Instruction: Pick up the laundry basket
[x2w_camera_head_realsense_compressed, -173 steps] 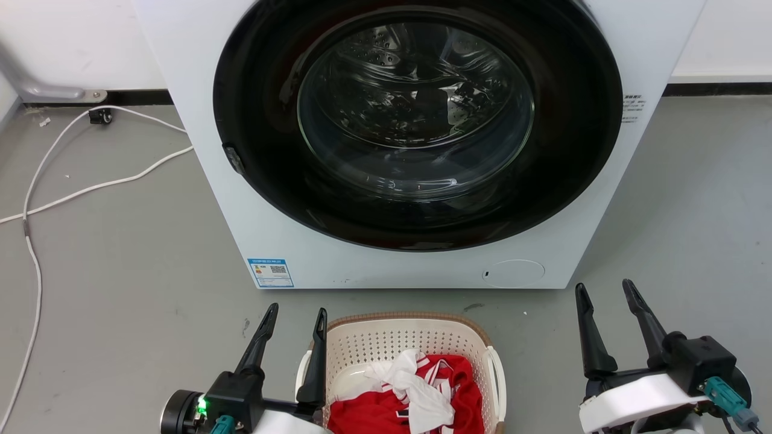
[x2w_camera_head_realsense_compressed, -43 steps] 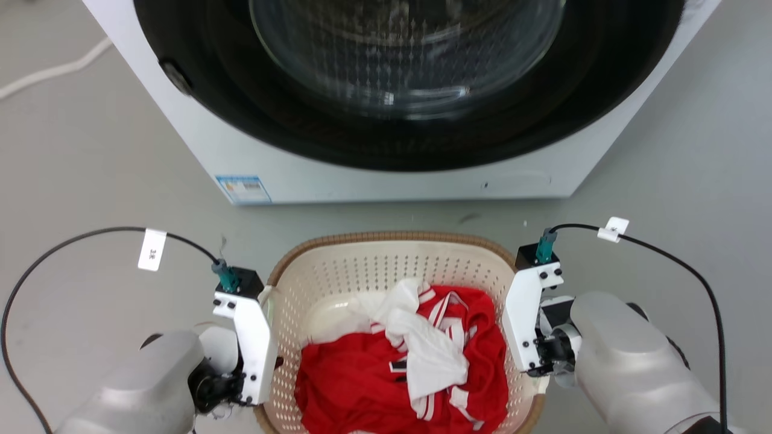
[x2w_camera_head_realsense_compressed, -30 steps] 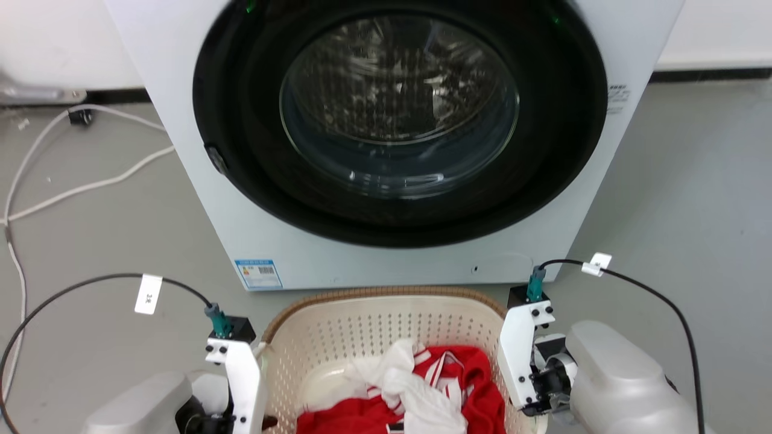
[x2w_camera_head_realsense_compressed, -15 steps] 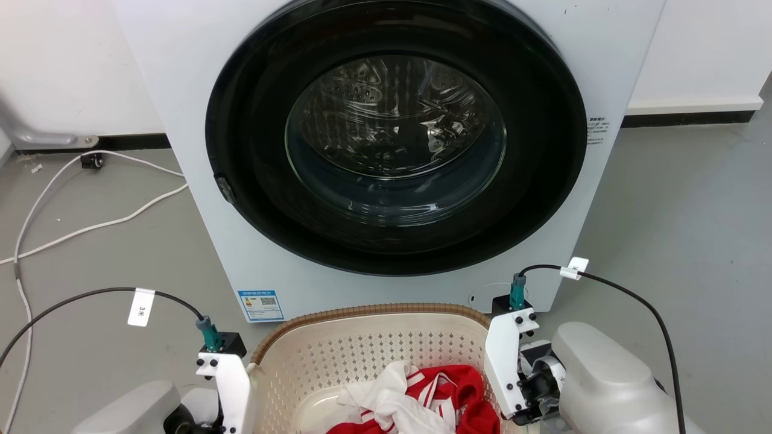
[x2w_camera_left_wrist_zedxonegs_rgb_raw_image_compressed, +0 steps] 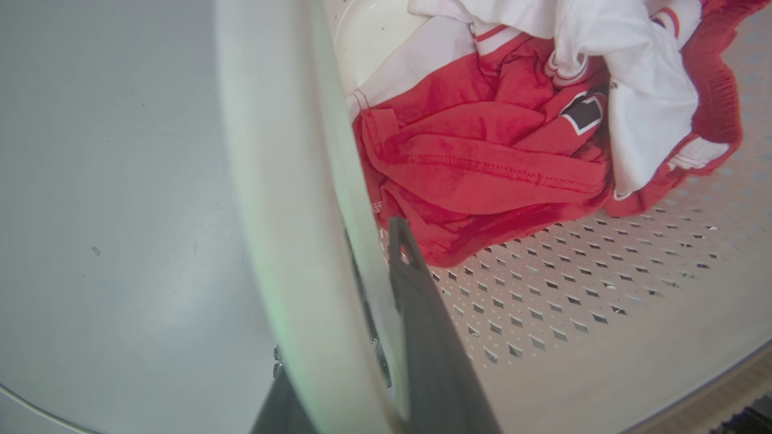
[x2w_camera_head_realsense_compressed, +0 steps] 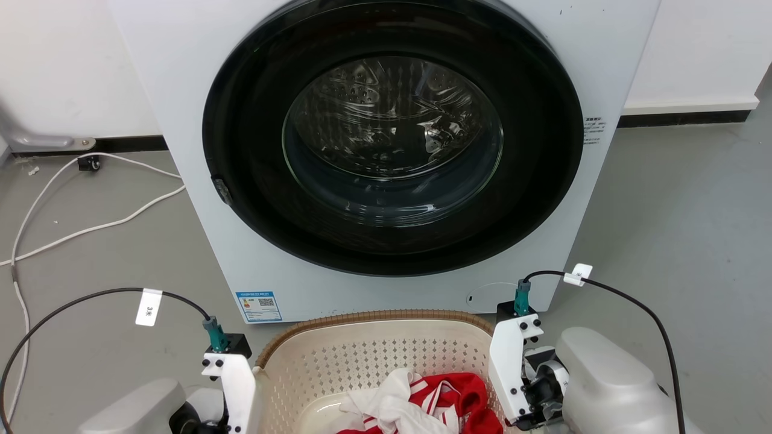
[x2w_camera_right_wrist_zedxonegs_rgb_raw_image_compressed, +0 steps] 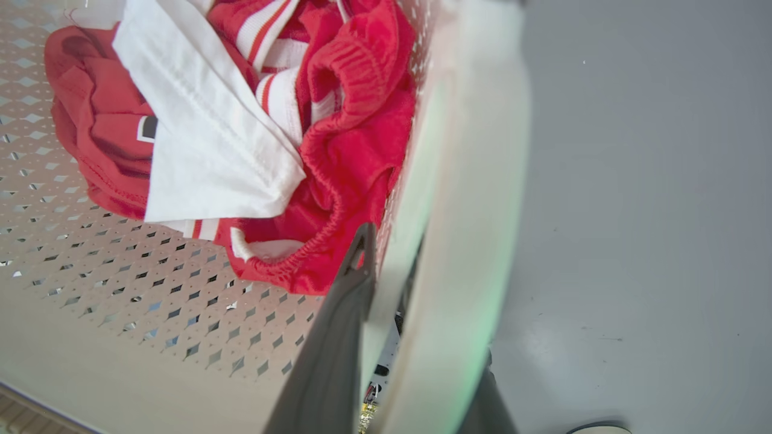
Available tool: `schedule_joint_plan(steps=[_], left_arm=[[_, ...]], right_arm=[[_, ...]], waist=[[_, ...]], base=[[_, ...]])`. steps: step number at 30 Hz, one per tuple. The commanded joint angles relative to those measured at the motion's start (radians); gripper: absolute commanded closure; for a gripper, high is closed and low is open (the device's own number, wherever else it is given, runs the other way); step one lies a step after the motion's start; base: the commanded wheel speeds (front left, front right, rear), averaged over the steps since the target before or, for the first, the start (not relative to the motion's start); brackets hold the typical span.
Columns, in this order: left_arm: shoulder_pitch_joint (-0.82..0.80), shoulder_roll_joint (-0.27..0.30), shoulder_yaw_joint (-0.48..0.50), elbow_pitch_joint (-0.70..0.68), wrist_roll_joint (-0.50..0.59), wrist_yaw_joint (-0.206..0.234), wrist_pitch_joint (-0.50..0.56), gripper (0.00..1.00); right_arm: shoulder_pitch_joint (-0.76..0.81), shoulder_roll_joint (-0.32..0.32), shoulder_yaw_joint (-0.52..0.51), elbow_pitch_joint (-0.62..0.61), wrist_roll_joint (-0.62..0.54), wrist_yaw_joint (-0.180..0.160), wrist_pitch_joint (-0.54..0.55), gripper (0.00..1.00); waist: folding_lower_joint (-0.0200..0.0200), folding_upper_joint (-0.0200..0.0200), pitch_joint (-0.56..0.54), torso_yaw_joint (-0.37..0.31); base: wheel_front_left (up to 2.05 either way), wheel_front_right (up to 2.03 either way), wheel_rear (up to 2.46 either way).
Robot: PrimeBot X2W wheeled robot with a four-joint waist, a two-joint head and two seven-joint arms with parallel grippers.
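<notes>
Compared with the earliest picture, where both grippers were held open and upright beside it, the laundry basket [x2w_camera_head_realsense_compressed: 374, 361] is now gripped at each side. It is seen at the bottom middle of the head view, its brown woven-look rim [x2w_camera_head_realsense_compressed: 374, 314] close to the lower front edge of the washing machine [x2w_camera_head_realsense_compressed: 181, 150]. Red and white garments [x2w_camera_head_realsense_compressed: 422, 401] are heaped inside. In the left wrist view the left gripper [x2w_camera_left_wrist_zedxonegs_rgb_raw_image_compressed: 368, 277] is set astride the white side handle [x2w_camera_left_wrist_zedxonegs_rgb_raw_image_compressed: 283, 181], one dark finger [x2w_camera_left_wrist_zedxonegs_rgb_raw_image_compressed: 422, 313] pressed against the inner perforated wall and the other outside, so the jaws are closed on the handle. The right gripper [x2w_camera_right_wrist_zedxonegs_rgb_raw_image_compressed: 410, 289] is clamped likewise on the opposite handle [x2w_camera_right_wrist_zedxonegs_rgb_raw_image_compressed: 470, 181]. Bare grey floor [x2w_camera_head_realsense_compressed: 693, 199] is left open on both sides, and a white cable [x2w_camera_head_realsense_compressed: 90, 229] is trailed well off to the left.
</notes>
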Motion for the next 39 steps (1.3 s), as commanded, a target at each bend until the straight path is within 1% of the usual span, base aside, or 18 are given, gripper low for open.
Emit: schedule_joint_plan(steps=[1, 11, 22, 39], left_arm=[[-0.008, 0.021, -0.009, 0.015, 0.005, -0.003, 0.015, 1.0], [-0.021, 0.018, -0.011, 0.014, 0.015, -0.003, 0.024, 1.0], [-0.031, 0.03, -0.012, 0.003, 0.006, -0.003, 0.036, 1.0], [-0.017, 0.021, -0.013, 0.009, 0.005, -0.003, 0.044, 1.0]], right_arm=[[-0.019, -0.027, 0.005, 0.006, -0.001, 0.003, -0.007, 1.0], [-0.027, -0.027, 0.023, 0.012, 0.021, 0.003, -0.015, 1.0], [-0.036, -0.027, 0.042, 0.011, 0.041, 0.003, -0.019, 1.0], [-0.03, -0.026, 0.07, 0.024, 0.068, 0.003, -0.032, 1.0]], waist=[[0.0, 0.0, 0.0, 0.001], [0.0, 0.0, 0.005, 0.009], [0.0, 0.0, 0.007, 0.011], [0.0, 0.0, 0.003, 0.008]], base=[[0.0, 0.0, 0.0], [0.0, 0.0, 0.0], [0.0, 0.0, 0.0], [0.0, 0.0, 0.0]])
